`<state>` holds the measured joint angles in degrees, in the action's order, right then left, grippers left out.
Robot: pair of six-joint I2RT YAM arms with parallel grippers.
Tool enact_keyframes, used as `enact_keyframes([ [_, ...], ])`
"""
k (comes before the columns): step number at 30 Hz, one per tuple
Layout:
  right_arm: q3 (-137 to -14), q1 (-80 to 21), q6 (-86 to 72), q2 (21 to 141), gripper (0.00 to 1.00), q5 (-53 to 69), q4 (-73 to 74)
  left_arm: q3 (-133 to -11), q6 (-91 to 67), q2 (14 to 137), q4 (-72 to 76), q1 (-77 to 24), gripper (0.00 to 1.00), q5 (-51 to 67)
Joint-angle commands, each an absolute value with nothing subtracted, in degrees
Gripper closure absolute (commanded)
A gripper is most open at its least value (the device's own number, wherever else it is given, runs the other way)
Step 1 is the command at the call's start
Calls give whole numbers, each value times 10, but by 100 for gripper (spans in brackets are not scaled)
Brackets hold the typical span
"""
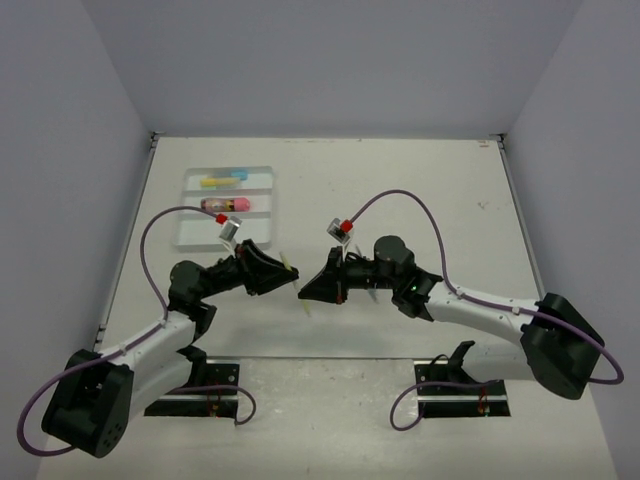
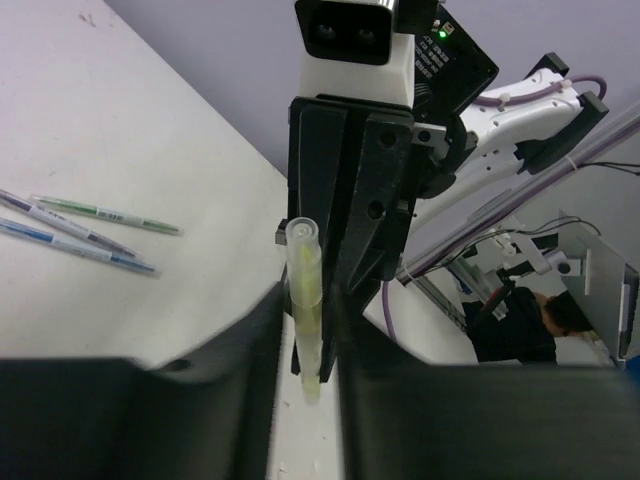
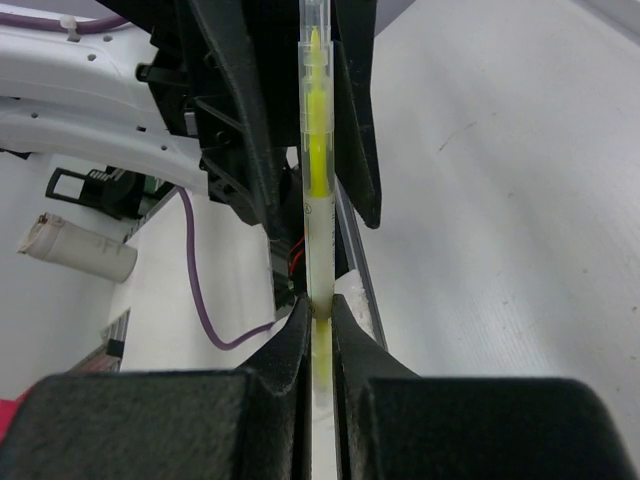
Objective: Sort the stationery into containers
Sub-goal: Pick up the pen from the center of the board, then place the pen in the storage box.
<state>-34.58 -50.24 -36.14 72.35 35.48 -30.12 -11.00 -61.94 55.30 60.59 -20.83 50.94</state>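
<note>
A slim yellow pen [image 3: 318, 220] is clamped between the fingers of my right gripper [image 3: 320, 310], off the table at mid-table. Its far end reaches between the fingers of my left gripper [image 2: 308, 300], which stand a little wider than the pen [image 2: 305, 280]. In the top view the two grippers, left [image 1: 283, 272] and right [image 1: 304, 290], meet tip to tip, with the pen's yellow end [image 1: 290, 265] showing. The translucent tray [image 1: 215, 232] lies at the far left and holds a yellow-and-blue marker [image 1: 222, 180] and a stubby pink one [image 1: 228, 204].
A green pen [image 2: 105, 215] and two blue-grey pens [image 2: 70, 240] lie loose on the table, seen clearly only in the left wrist view. Grey walls close the table on three sides. The arm bases stand at the near edge.
</note>
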Motion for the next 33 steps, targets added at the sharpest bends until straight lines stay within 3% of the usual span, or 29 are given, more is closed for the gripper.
enact_keyframes([
  [1,-376,-503,-362,727,100,381,-335,-130,-624,563,641,-214,89,522],
  [2,-382,-503,-358,729,100,382,-325,-132,-623,561,639,-214,99,521],
  [6,-384,-502,-351,731,99,378,-307,-157,-596,552,564,-214,100,502],
  [7,-382,-498,-351,727,84,370,-299,-177,-573,546,499,-214,100,475],
  [9,-377,-487,-333,699,8,304,-217,-230,-502,530,329,-213,100,402],
  [10,-381,-485,-324,682,4,231,-158,-271,-486,532,210,-212,100,312],
  [12,-382,-478,-318,643,1,56,-41,-322,-476,538,33,-208,100,142],
  [13,-381,-471,-323,628,1,9,-8,-339,-489,544,32,-204,100,140],
  [19,-357,-450,-378,453,1,-189,146,-353,-705,572,-56,-169,100,-144],
  [24,-331,-450,-382,336,1,-234,183,-378,-846,633,-90,-150,100,-253],
  [33,-333,-450,-362,352,1,-191,228,-406,-881,753,-42,-62,100,-290],
])
